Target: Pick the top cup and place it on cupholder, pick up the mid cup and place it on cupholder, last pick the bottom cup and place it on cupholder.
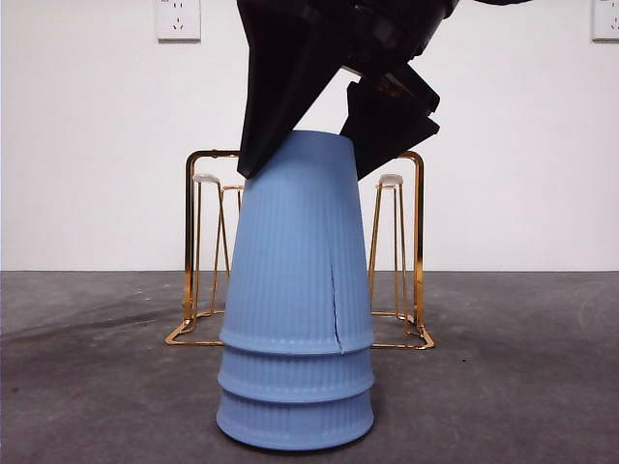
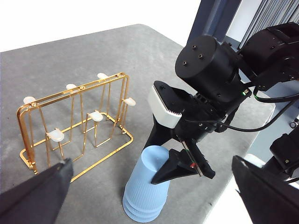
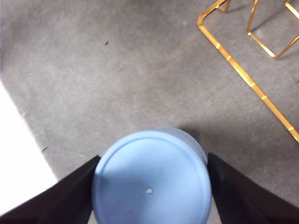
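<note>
Front view shows a stack of three light blue ribbed plastic cups, upside down on the dark grey table [image 1: 87, 387]. The top cup [image 1: 295, 251] is the outermost one, w/ a thin dark crack running up from its rim. Two more rims peek out below it: the mid cup [image 1: 295, 375] and the bottom cup [image 1: 295, 425].

Right gripper [image 1: 324, 145] comes in from above, big and black, its two jaws straddling the top cup's closed end. One jaw looks like it's touching the cup's side in the front view; the other is in contact too. Right wrist view has the round blue base [image 3: 150, 177] filling the gap between the jaws, so they're spread about as wide as the cup, but I can't tell if they're actually squeezing it.

Behind the stack is the shiny gold wire cupholder [image 1: 205, 159] w/ white-tipped prongs, no cups on it. From the left wrist cam it stands just beside the stack, not touching.

Left gripper [image 2: 154, 205] hangs back, well apart from the cups, jaws wide open w/ nothing in them.
</note>
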{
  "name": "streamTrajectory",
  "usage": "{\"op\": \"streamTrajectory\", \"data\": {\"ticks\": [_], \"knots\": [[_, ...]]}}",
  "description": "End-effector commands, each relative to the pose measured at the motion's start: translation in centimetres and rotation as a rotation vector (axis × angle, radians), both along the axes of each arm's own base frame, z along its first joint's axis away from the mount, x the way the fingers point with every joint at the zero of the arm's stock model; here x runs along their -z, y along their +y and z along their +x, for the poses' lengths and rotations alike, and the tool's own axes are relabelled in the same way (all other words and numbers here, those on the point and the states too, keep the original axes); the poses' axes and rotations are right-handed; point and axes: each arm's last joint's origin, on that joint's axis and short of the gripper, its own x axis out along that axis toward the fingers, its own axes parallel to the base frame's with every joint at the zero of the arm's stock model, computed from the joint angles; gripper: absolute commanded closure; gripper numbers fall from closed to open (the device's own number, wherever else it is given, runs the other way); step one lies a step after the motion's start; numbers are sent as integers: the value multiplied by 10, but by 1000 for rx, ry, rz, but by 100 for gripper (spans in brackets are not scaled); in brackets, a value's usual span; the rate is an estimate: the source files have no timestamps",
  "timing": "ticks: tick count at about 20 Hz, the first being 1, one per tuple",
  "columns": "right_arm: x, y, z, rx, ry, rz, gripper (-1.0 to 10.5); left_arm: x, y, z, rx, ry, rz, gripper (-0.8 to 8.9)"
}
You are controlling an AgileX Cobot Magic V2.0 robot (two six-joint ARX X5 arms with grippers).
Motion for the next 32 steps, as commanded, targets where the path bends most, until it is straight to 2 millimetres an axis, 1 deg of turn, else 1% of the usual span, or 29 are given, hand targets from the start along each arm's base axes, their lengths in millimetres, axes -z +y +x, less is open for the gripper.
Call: {"op": "streamTrajectory", "data": {"ticks": [1,4,8,15,19,21,28,30,32], "knots": [[-6,6,0,-14,-3,23,687,-6,0,-2,11,-28,-6,251],[-20,6,0,-14,-16,42,687,-6,0,-2,10,-29,-5,251],[-43,5,-2,-15,-13,37,687,-6,0,-2,10,-29,-6,251],[-101,-2,-7,-14,-37,61,686,-6,0,-2,11,-29,-6,251],[-129,-12,-5,81,-146,22,686,-6,0,-2,10,-29,-6,251],[-136,-19,1,137,-190,11,686,-6,0,-2,11,-29,-6,251],[-136,-50,34,226,-266,-47,686,-6,0,-2,10,-29,-6,251],[-136,-56,42,239,-277,-43,686,-6,0,-2,11,-30,-6,251],[-134,-57,50,236,-269,-20,686,-6,0,-2,10,-30,-6,251]]}}
